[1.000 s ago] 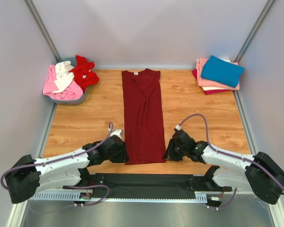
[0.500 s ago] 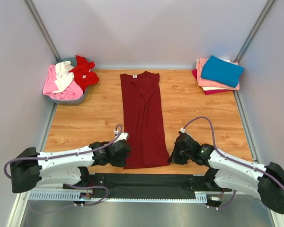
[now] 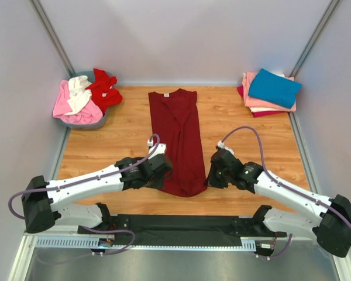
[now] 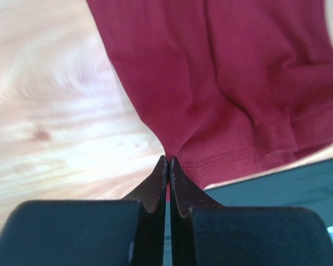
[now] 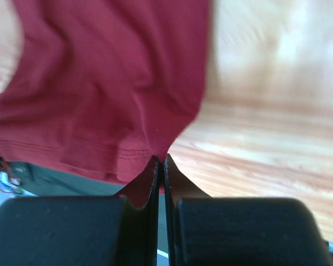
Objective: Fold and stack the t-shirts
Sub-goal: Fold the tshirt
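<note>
Maroon t-shirt (image 3: 176, 132) lies lengthwise mid-counter (image 3: 105, 146), sides folded in | left end effector (image 4: 167, 162) pinches near-left hem corner, right end effector (image 5: 160, 159) pinches near-right | step: likely hem-to-collar fold | next: carry both corners forward evenly, lay hem at collar, then release

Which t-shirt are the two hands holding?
The dark maroon t-shirt mid-table; left hand and right hand pinch its near hem. Others: crumpled heap far-left, folded stack far-right.

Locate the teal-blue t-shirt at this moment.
In the top view the teal-blue t-shirt lies folded on top of the stack of shirts at the far right corner of the table, right of the maroon shirt.
</note>
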Available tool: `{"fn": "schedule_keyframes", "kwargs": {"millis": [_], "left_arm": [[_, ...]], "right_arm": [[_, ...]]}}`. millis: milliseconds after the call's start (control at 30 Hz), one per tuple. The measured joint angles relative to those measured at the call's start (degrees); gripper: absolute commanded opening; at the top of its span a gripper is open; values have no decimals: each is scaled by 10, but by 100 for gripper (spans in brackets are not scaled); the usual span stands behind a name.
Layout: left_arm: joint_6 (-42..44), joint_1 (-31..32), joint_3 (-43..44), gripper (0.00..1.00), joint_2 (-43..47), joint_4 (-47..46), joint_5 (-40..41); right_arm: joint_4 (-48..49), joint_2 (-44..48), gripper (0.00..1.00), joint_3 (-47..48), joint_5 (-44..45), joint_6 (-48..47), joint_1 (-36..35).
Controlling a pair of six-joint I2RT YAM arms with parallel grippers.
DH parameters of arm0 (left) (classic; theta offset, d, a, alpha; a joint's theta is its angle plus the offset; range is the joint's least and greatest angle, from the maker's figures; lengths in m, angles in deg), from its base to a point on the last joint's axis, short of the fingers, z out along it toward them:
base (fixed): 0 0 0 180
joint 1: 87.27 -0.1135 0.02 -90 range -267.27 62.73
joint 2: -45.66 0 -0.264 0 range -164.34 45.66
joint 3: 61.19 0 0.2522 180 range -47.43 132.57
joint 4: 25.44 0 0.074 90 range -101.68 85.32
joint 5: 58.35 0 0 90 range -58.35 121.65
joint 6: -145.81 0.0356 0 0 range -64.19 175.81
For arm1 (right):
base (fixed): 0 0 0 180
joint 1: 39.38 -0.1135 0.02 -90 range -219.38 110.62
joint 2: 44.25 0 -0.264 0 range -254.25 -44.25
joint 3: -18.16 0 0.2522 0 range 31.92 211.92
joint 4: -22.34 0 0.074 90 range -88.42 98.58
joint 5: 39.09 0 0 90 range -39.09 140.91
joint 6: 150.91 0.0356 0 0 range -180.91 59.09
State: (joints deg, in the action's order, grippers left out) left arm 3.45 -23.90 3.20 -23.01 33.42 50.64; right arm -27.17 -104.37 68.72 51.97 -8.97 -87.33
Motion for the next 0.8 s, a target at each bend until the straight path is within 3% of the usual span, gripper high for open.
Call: {"fn": "schedule_keyframes", "kwargs": {"millis": [300,800], "left_arm": [[93,-100,107,0,-55,14,10],[220,-255,267,0,-206,5,-16]], "right_arm": [[-19,-79,0,163,27,-81,62],[-26,-301,1,362,11,-176,163]]}}
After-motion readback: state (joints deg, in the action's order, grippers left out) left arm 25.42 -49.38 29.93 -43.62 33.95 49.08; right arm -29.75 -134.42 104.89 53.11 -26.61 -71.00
